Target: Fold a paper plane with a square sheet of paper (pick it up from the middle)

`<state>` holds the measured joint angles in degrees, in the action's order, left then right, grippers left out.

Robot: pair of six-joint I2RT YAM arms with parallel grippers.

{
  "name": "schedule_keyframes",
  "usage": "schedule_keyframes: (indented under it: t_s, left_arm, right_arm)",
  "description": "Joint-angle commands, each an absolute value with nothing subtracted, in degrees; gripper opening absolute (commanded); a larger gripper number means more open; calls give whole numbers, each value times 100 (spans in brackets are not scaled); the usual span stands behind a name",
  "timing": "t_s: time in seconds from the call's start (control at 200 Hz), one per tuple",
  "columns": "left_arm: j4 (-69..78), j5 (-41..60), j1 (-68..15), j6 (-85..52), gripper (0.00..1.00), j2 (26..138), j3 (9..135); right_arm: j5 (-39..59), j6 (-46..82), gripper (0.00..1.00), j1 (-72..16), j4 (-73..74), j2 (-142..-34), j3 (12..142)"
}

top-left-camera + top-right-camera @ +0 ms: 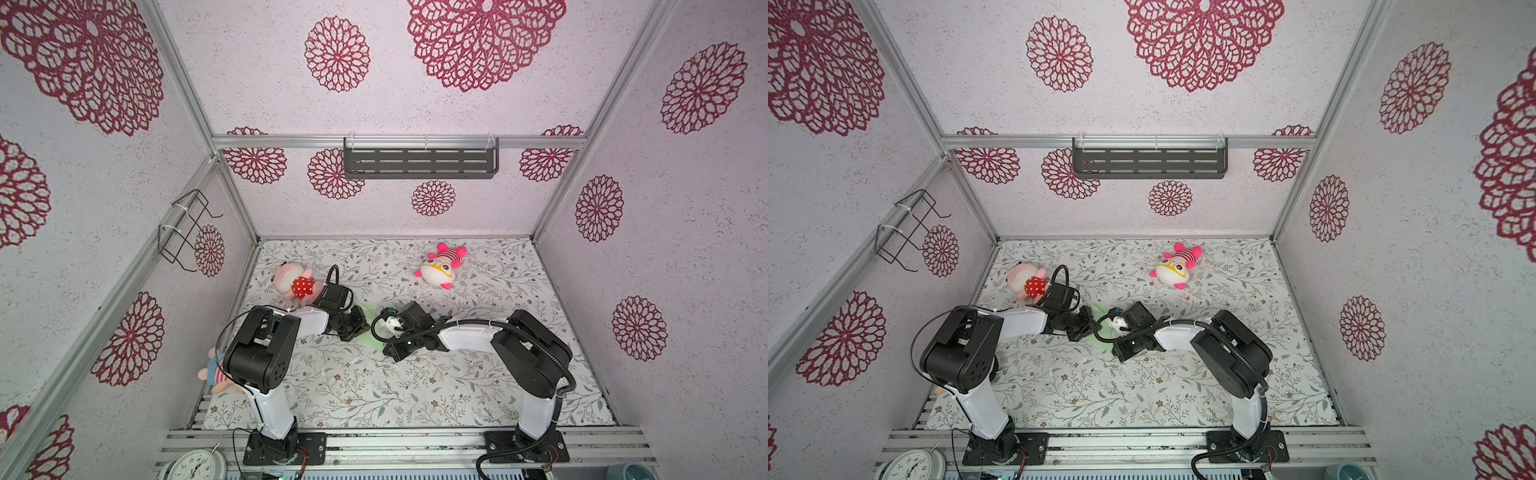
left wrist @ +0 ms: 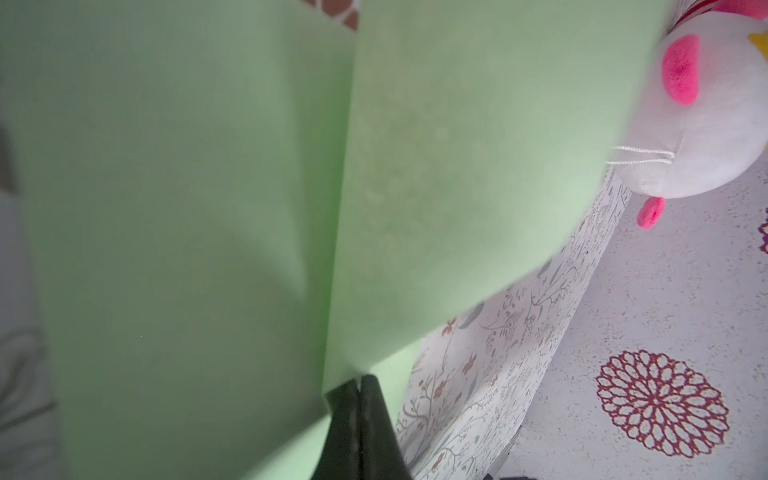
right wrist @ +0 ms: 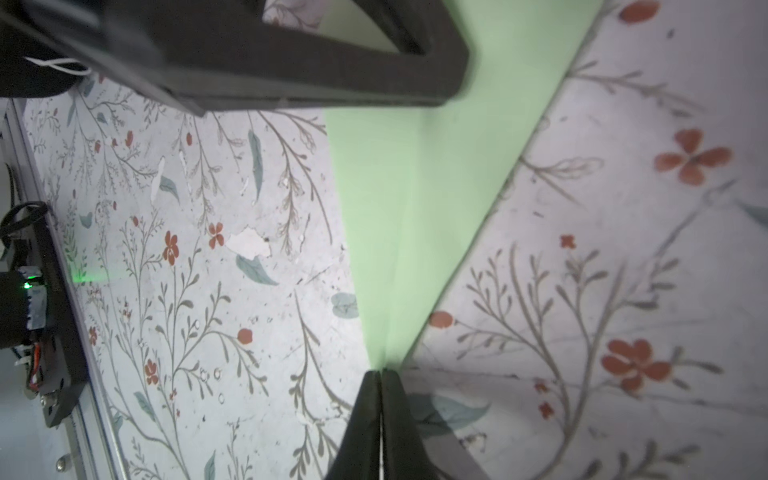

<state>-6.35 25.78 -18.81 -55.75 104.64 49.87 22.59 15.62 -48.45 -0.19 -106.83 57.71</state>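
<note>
At the middle of the floral table point(image 1: 415, 390), the folded green paper point(image 3: 415, 187) is held between the two arms. Both top views show only slivers of it between them point(image 1: 371, 338) point(image 1: 1100, 311). The left gripper point(image 2: 358, 384) is clamped on one edge, next to a long crease, and the right gripper point(image 3: 380, 374) is pinched tight on the narrow pointed tip.
</note>
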Motion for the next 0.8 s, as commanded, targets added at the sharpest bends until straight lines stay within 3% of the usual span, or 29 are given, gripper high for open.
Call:
schedule_keyframes:
  t_s: [0.0,0.335,0.795]
  left_arm:
    - [-1213,1881,-1872,-5564,0,10952,4635]
    - [-1204,1999,-1873,-5511,0,10864,4650]
    - [-1157,2206,-1829,-5581,0,11004,4610]
  right_arm:
    - [2224,1574,10,-4860,142,-10179,5744]
    - [1415,1645,11,-4877,369,-10573,6254]
    - [1021,1040,9,-5106,781,-11039,6466]
